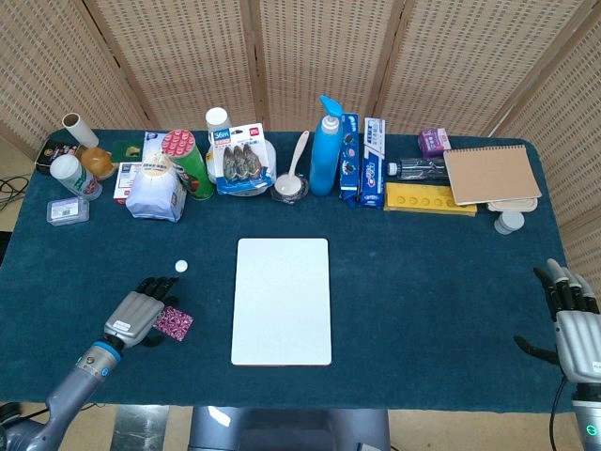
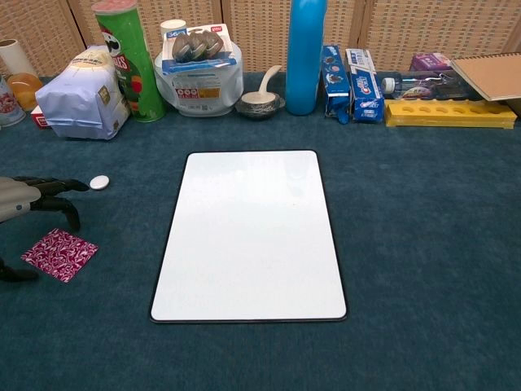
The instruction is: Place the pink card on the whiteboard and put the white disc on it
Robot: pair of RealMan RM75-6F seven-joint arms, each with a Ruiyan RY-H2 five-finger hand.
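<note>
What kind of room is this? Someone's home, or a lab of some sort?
Most likely a staged test area, not a home. One blue-covered table stands before woven folding screens, with groceries lined up along its far edge, such as a blue bottle, and a bare whiteboard in the middle.

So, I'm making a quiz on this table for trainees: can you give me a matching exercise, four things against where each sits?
Things:
1. pink card
2. white disc
3. whiteboard
4. right hand

Places:
A. middle of the table, nothing on it
B. far right edge of the table, holding nothing
C. on the cloth just beside the left hand, left of the whiteboard
D. on the cloth beyond the left hand, nearer the back row of goods

Pairs: 1-C, 2-D, 3-A, 4-B
</note>
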